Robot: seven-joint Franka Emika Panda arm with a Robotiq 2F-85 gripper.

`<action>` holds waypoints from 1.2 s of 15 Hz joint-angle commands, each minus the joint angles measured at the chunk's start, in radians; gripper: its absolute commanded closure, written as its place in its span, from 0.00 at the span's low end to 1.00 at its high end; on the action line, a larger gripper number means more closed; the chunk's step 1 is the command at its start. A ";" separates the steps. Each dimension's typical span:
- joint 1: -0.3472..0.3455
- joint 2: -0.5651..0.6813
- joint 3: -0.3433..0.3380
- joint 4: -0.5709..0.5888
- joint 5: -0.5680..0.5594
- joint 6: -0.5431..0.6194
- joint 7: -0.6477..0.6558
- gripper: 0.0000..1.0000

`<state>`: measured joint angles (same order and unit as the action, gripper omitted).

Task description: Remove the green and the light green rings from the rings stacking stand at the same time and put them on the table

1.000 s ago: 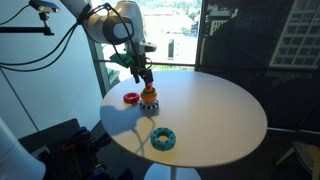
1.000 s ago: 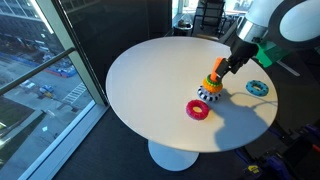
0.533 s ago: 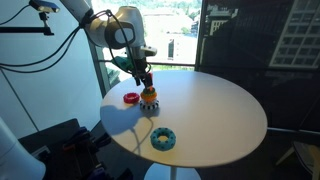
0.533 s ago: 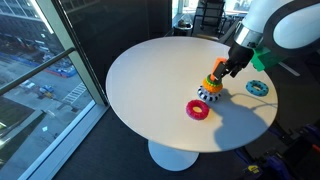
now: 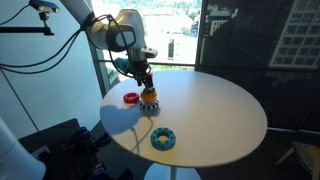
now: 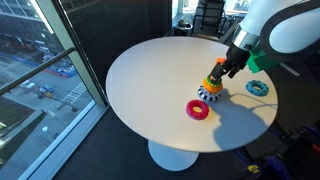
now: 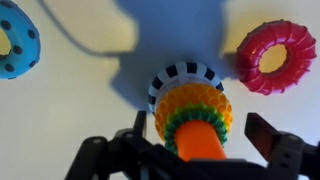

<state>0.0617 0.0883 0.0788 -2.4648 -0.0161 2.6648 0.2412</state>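
Both exterior views share the table (image 5: pixel 220 110) (wrist looks down).

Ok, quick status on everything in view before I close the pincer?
Pincer: open, straddling the stand.
Green ring: stacked on the stand.
Light green ring: stacked on the stand too.
Stand: upright on the table.
Red ring: flat on the table, loose.
Blue ring: flat on the table, loose.

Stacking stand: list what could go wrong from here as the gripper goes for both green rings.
1. The open gripper straddles the rings stacking stand; closing low could also catch the orange ring under the green ring and light green ring.
2. If rings bind on the peg, lifting may tip the stand.
3. The red ring lies nearby; a finger might nudge it.
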 commanded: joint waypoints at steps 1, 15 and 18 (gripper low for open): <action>0.015 0.014 -0.016 0.016 -0.029 0.021 0.049 0.00; 0.042 0.064 -0.047 0.044 -0.070 0.042 0.125 0.00; 0.046 0.072 -0.053 0.049 -0.069 0.049 0.134 0.00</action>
<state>0.0934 0.1414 0.0437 -2.4353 -0.0524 2.6949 0.3311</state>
